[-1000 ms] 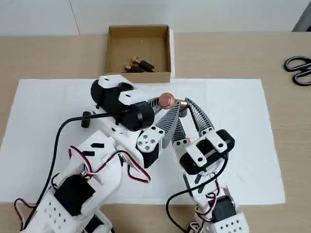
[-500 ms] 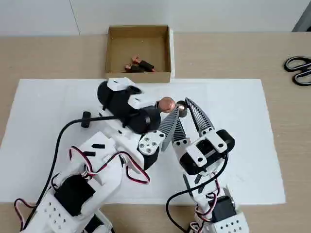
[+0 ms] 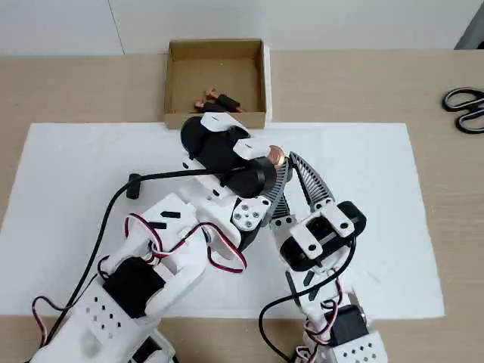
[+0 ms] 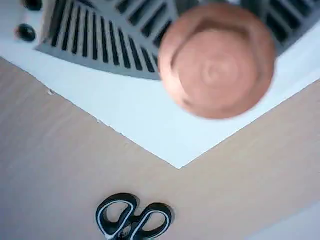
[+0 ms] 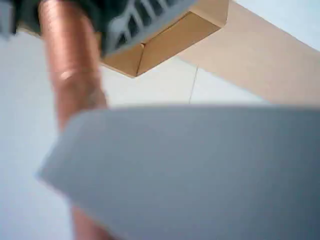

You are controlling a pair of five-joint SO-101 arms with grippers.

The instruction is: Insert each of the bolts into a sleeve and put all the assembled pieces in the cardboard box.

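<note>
L gripper point(image 3: 270, 163) is further over twd the R side than 1 s ago. Its wrist has swung across the paper point(image 3: 91, 189) and now sits just in front of the box point(image 3: 172, 83). The bolt point(image 3: 274, 156) has gone w/ it. The head was a little short of the R gripper point(image 3: 287, 162) and is now right at its tips, above the paper, roughly upright w/ head up.

R arm hasn't shifted.

L fingers are clamped on the bolt near its top: R wrist view shows a big smooth finger point(image 5: 137, 22) across the copper shaft. R fingers are closed on the piece lower down. An L finger point(image 5: 200, 170) covers the middle of it, so can't tell sleeve from bolt there.

Assembled pieces point(image 3: 215, 100) lie in the box's near part, same as before. Scissors point(image 3: 465, 110) are at the far R table edge, well apart.
</note>
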